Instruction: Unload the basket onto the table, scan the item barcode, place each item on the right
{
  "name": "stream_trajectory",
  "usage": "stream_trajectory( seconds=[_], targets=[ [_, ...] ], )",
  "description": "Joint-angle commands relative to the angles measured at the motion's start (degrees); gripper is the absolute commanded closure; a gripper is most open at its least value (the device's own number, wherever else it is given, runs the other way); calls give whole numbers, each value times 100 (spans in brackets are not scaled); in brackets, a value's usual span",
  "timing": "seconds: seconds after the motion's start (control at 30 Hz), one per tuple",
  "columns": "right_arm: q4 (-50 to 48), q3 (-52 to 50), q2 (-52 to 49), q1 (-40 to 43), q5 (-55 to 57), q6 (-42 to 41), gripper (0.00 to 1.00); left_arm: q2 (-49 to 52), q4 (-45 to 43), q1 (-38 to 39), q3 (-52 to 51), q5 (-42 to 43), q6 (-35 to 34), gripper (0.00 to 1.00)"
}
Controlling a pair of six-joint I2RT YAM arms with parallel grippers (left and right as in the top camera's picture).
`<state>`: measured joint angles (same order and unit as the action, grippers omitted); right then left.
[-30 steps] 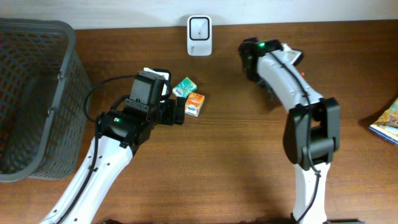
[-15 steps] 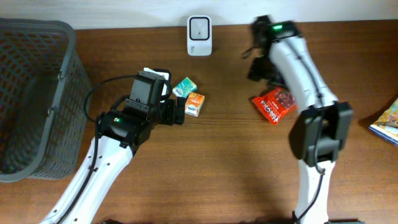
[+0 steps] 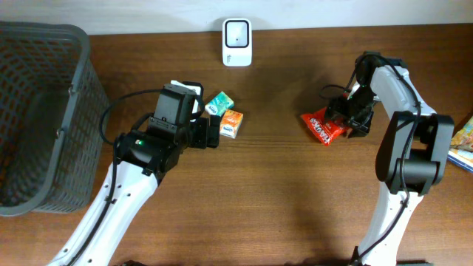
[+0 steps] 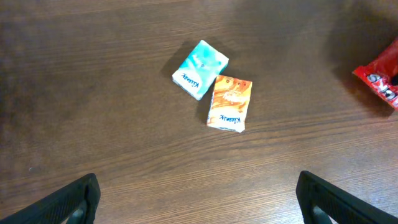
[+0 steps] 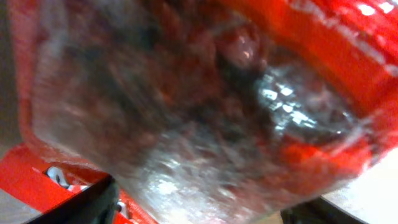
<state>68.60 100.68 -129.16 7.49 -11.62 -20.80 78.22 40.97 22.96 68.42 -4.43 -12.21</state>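
Overhead view: a brown wooden table (image 3: 281, 207) with both arms reaching over it.
Task item: a red crinkly plastic snack bag (image 3: 322, 125) lies flat on the table, right of centre. It is well apart from the scanner.
Scanner: a white rounded-rectangle barcode scanner (image 3: 237, 32) stands at the far edge of the table, near the middle.
Right arm: the right gripper (image 3: 349, 118) is down at the bag's right edge.
Right wrist view: the bag fills the frame, blurred and very close, with a clear window showing dark contents. Its black fingers (image 5: 81, 205) show only at the lower corners and stand apart. I cannot tell whether they touch the bag.
Left arm: the left gripper (image 3: 213, 133) hovers just left of the two packs.
Left wrist view: both dark fingertips (image 4: 68, 202) sit at the bottom corners, spread wide, with bare tabletop between them.
Packs: a teal tissue pack (image 4: 200, 68) and an orange tissue pack (image 4: 230, 102) lie flat, touching at one corner, left of centre.
Left edge: a dark grey mesh basket (image 3: 44, 44).
Right edge: a colourful printed booklet (image 3: 462, 144), partly cut off by the frame.
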Motion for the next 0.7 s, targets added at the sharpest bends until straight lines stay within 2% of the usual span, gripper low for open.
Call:
stream_trajectory(
  seconds=[0.0, 0.03, 0.2, 0.27, 0.4, 0.5, 0.53, 0.6, 0.63, 0.67],
  targets=[
    [-328, -42, 133, 4, 20, -70, 25, -13, -9, 13, 17, 61, -13, 1],
    [-398, -42, 133, 2, 20, -68, 27, -13, -9, 11, 17, 61, -11, 1],
    [-651, -42, 133, -76, 17, -87, 49, -11, -9, 13, 17, 61, -13, 1],
    [-739, -39, 133, -201, -28, -90, 96, -13, -9, 13, 17, 61, -11, 1],
    [-621, 345, 142, -619, -90, 42, 96, -13, -9, 13, 17, 61, -13, 1],
    [-575, 1414, 142, -1152, -400, 238, 96, -13, -9, 13, 17, 61, -13, 1],
    [-796, 1766, 142, -1346, -597, 236, 96, -13, -9, 13, 17, 61, -11, 1],
    [-1847, 2155, 142, -1720, -1043, 42, 96, -13, -9, 13, 17, 61, -11, 1],
    [-2693, 2151, 131, -1915, -1178, -608, 96, -11, -9, 13, 17, 61, -13, 1],
    [-3110, 2149, 92, -2009, -1176, -964, 96, -13, -9, 13, 20, 61, -11, 1]
  ],
)
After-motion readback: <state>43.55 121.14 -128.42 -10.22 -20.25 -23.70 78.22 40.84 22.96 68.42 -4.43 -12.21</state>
